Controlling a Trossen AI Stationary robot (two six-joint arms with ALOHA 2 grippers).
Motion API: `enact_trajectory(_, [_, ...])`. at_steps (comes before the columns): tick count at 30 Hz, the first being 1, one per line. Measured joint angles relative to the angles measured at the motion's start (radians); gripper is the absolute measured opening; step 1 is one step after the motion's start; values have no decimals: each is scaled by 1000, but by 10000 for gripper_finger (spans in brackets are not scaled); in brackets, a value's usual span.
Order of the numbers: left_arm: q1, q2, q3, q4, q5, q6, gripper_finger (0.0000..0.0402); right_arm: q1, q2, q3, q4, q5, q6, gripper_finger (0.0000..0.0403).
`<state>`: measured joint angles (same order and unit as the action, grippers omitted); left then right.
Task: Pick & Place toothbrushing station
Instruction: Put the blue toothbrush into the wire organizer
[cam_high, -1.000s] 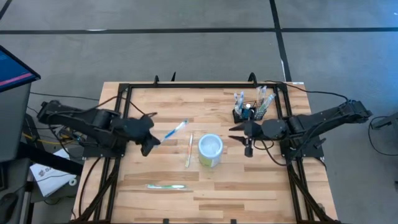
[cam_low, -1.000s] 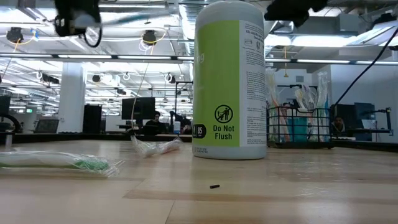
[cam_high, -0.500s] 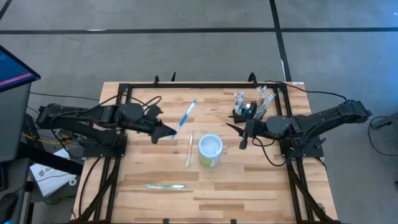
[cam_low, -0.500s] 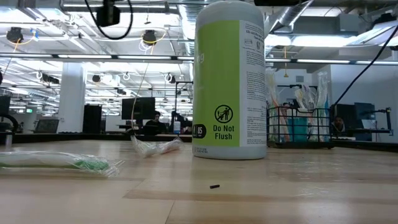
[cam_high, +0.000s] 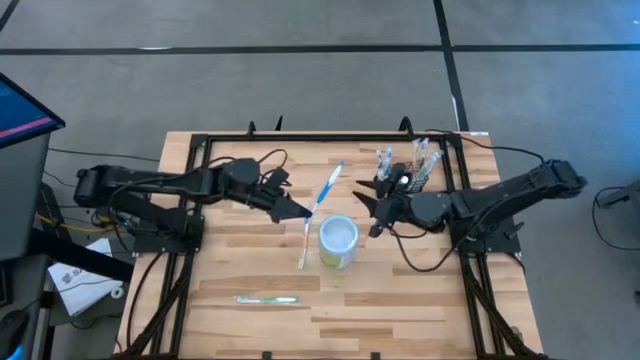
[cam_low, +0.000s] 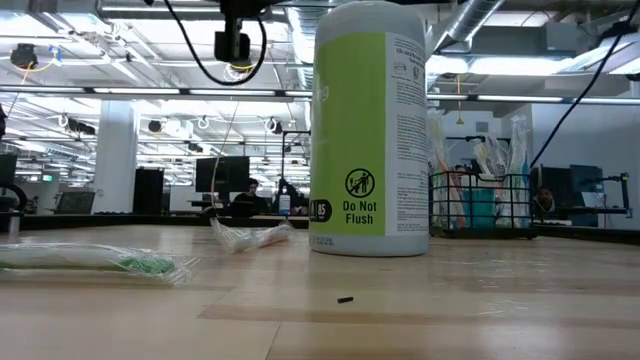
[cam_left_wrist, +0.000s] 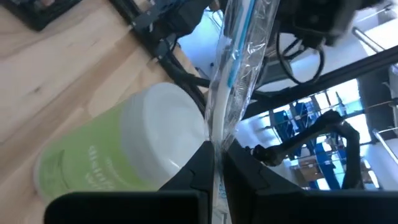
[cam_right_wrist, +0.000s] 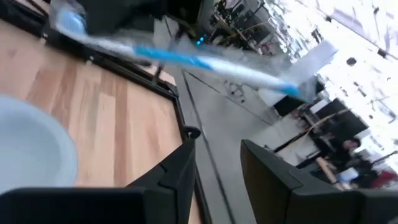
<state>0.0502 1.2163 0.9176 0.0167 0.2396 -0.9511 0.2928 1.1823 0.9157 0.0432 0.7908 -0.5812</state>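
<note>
1. The toothbrushing station (cam_high: 400, 176), a low black wire-mesh basket already holding several wrapped brushes, stands at the far right of the table (cam_high: 400, 300), beyond the white-and-green cup (cam_high: 338, 241).
2. The left gripper (cam_high: 300, 211) has swung in from the left side of the table and now hangs just left of the cup, much nearer the basket than a second ago. Its fingers are pressed together on the lower end of a wrapped blue toothbrush (cam_high: 327, 186), which slants up toward the basket.
3. The right gripper (cam_high: 375, 215) has moved up and back from beside the cup to just left of the basket, its fingers spread with nothing between them. Its wrist view looks along the blue brush, so a hand-over or a steadying grasp seems likely, though the blur leaves that unsure.
4. The brush is well on its way, but not yet over the basket; the carry has a short stretch left.
5. A pale wrapped brush (cam_high: 304, 240) lies just left of the cup, and a green one (cam_high: 266, 299) lies nearer the front edge, both still to be collected.
</note>
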Motion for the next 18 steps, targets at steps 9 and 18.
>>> enact_trajectory(9, [44,25,1,81,73,-46,12,40,108,63,63,120,-196,118])
enact_trajectory(18, [54,25,0,97,75,-79,12,54,216,118,197,159,-450,118])
